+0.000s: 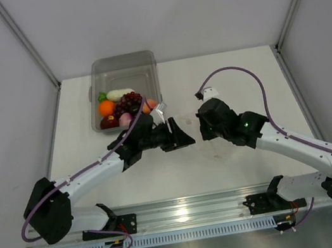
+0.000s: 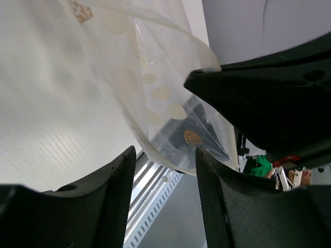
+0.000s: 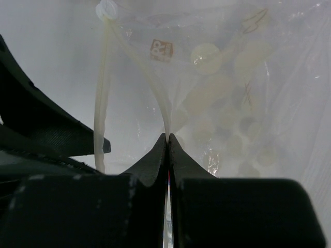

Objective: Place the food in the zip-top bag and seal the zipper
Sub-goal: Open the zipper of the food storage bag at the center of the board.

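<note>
The food (image 1: pixel 125 104) lies in a rigid clear bin (image 1: pixel 123 63) at the back left: an orange, a white oblong piece, dark grapes, a peach and a pink bulb. The clear zip-top bag (image 3: pixel 222 77) hangs between the two grippers over the table's middle, faint in the top view (image 1: pixel 186 120). My right gripper (image 3: pixel 168 137) is shut on the bag's zipper edge (image 3: pixel 164 111). My left gripper (image 2: pixel 165 155) stands open, the bag's (image 2: pixel 155 93) rim dipping just between its fingertips (image 2: pixel 129 155), which do not pinch it. In the top view, left gripper (image 1: pixel 184 137) faces right gripper (image 1: pixel 203 124).
The bin stands just behind the left arm's wrist (image 1: pixel 136 135). A purple cable (image 1: pixel 234 70) loops above the right arm. An aluminium rail (image 1: pixel 182 214) with both arm bases runs along the near edge. White walls close in the table on three sides.
</note>
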Controlling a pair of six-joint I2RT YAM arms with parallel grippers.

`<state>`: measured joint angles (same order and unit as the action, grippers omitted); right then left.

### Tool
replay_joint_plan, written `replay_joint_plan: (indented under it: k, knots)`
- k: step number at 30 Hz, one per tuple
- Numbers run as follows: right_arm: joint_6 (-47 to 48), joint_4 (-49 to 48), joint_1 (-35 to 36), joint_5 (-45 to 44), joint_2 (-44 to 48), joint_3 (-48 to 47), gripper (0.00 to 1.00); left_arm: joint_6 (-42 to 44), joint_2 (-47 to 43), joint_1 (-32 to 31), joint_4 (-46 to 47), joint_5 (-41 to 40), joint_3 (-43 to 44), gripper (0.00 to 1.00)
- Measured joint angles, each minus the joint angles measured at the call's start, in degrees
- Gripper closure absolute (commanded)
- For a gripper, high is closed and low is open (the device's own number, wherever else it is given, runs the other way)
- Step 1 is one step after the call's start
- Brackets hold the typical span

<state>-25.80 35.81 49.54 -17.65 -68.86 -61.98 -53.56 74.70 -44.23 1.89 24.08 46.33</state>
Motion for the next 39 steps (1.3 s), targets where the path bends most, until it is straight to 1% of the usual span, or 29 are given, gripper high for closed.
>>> replay_joint_plan:
  k: [3,4,8,10,12,13,19,25,32,37,39]
  knots:
    - [0.22,-0.42,0.02,0.0,0.63,0.0,1.0,-0.17,1.55,-0.17,-1.01,-1.36,0.87,0.57]
    - [0.39,-0.55,0.07,0.0,0.83,0.0,1.0,-0.26,2.25,-0.17,-1.18,-1.55,1.29,0.64]
    - [0.68,-0.92,0.17,-0.42,1.09,0.0,1.0,-0.42,4.17,-0.28,-1.6,-1.75,2.43,0.74]
    - [0.94,-0.94,0.15,-1.22,1.07,0.0,1.0,-0.37,4.2,-0.28,-1.66,-1.86,2.43,0.84]
    - [1.07,-0.63,0.17,-2.67,0.81,-0.15,1.0,0.0,4.2,-0.28,-1.6,-1.92,2.4,0.91]
    - [1.11,-0.28,0.17,-3.39,0.42,-0.44,1.0,0.15,4.15,-0.28,-1.62,-1.95,2.38,0.99]
    - [1.27,3.91,0.15,-10.27,-4.44,-4.0,1.0,2.27,2.21,-0.35,-2.43,-3.02,1.33,0.99]
    - [1.9,8.96,0.15,-15.93,-4.0,-7.56,1.0,4.81,0.5,-0.39,-4.46,-4.52,1.07,0.99]
    - [2.12,13.25,0.17,-19.1,-0.68,-10.47,1.0,6.34,0.98,-0.39,-4.85,-4.66,1.05,0.99]
    - [2.23,14.97,0.15,-19.5,0.63,-11.72,1.0,7.63,2.14,-0.39,-5.05,-4.66,1.05,0.99]
    - [2.34,15.17,0.17,-19.39,0.61,-11.76,1.0,8.17,2.47,-0.42,-5.14,-4.66,1.11,0.95]
